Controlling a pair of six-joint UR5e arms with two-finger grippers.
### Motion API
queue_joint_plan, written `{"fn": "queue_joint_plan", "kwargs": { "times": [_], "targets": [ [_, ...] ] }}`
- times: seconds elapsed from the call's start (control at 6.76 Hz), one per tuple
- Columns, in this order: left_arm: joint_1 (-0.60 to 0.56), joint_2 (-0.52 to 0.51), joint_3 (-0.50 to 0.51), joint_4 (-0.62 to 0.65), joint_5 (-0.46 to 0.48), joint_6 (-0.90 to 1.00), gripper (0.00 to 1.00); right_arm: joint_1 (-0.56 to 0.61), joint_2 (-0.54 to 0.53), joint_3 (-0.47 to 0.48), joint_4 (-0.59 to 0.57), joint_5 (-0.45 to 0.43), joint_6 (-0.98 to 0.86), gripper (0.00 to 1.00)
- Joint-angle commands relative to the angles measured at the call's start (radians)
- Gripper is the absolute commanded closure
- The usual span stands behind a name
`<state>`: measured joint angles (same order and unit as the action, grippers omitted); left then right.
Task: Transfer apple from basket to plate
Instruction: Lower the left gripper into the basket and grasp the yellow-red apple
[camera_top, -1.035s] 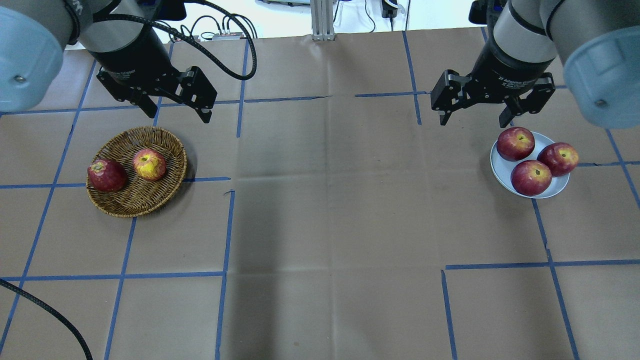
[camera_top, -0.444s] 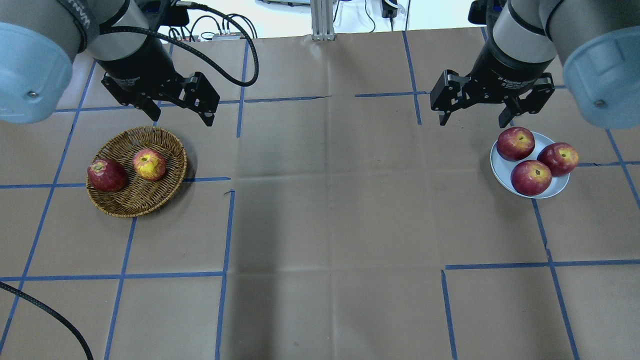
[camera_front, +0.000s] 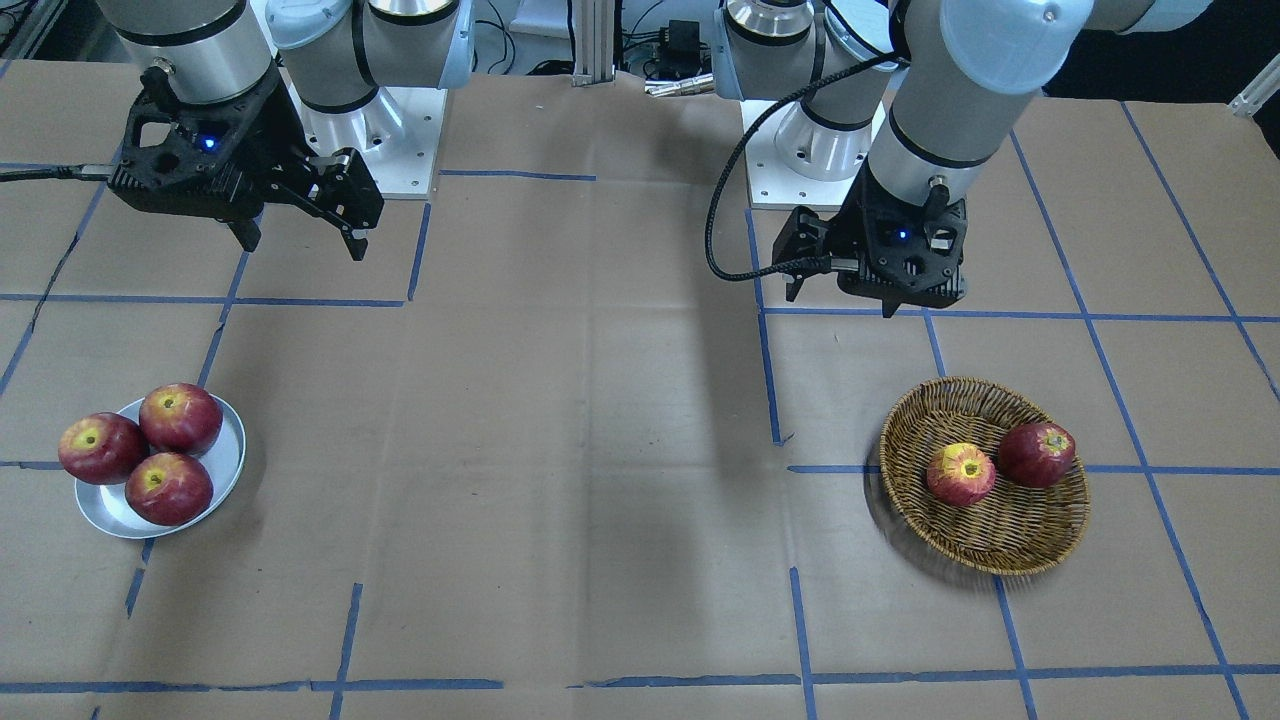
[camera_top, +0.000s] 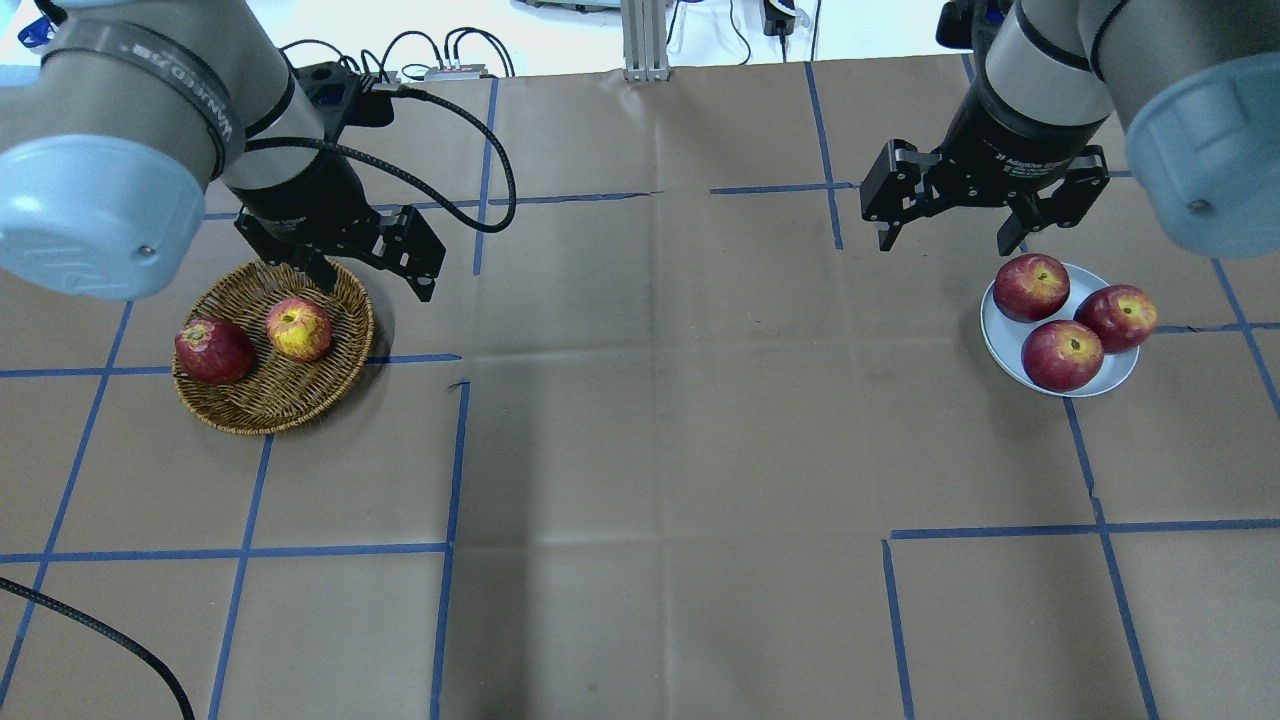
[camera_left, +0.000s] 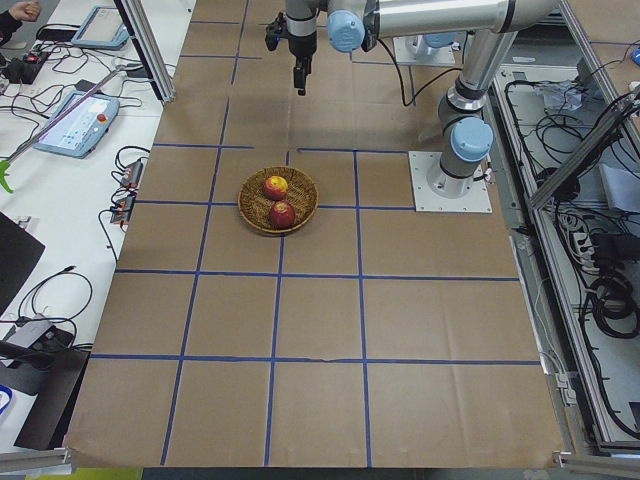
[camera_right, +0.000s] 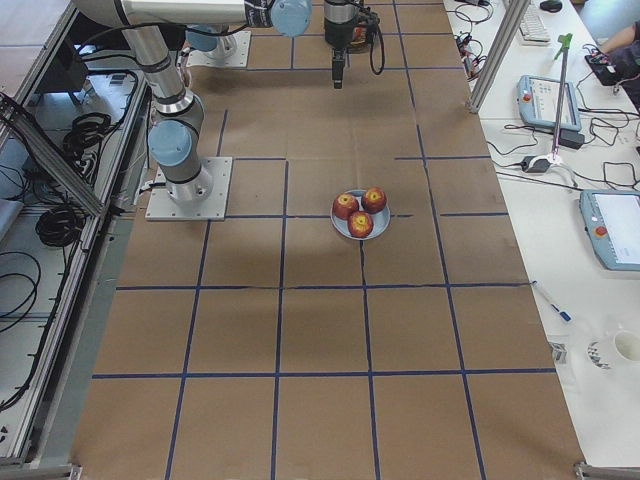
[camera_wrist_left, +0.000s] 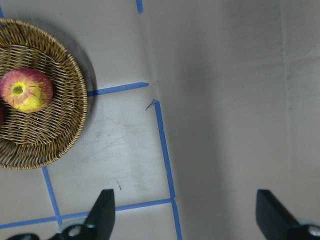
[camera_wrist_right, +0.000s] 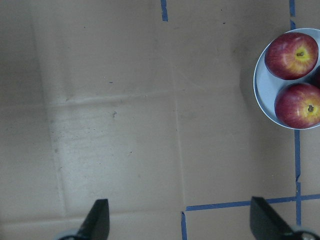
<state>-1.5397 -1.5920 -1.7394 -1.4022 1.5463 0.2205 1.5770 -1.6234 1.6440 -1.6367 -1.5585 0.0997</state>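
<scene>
On the robot's left side of the brown paper-covered worktop (camera_top: 640, 400): a round, shallow, tan wicker basket (camera_top: 262, 418) holds two fruits. The target, a pinkish-red streaked apple (camera_top: 298, 329) with a yellow patch round its stem hollow, sits stem-up near the basket's middle. It is just beside a darker deep-red apple (camera_top: 213, 351); cannot tell if the two touch. Left tool (camera_top: 375, 287) hovers at the basket's robot-side rim, jaws spread wide, nothing between them. Its wrist view puts the apple off to one side of the fingers. On the right side: a small, round, pale blue-white plate (camera_top: 1000, 335) carries three deep-red apples (camera_top: 1062, 354), packed close. Right tool (camera_top: 946, 242) hangs near the plate's robot-side edge, offset toward the worktop's middle, jaws apart and empty.
</scene>
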Motion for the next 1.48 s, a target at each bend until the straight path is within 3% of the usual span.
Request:
{"fn": "queue_joint_plan", "kwargs": {
  "times": [0.0, 0.15, 0.44, 1.33],
  "targets": [
    [0.141, -0.012, -0.139, 0.152, 0.001, 0.292, 0.01, 0.0, -0.004, -0.003, 0.0, 0.002, 0.0, 0.0],
    [0.192, -0.041, -0.141, 0.194, 0.003, 0.371, 0.01, 0.0, -0.006, -0.003, 0.001, 0.002, 0.0, 0.0],
    [0.239, -0.148, -0.141, 0.346, 0.107, 0.535, 0.01, 0.001, -0.006, -0.001, 0.002, 0.003, 0.0, 0.0],
    [0.286, -0.333, -0.066, 0.428, 0.1, 0.577, 0.01, 0.002, -0.006, -0.001, 0.001, 0.005, 0.0, 0.0]
  ]
}}
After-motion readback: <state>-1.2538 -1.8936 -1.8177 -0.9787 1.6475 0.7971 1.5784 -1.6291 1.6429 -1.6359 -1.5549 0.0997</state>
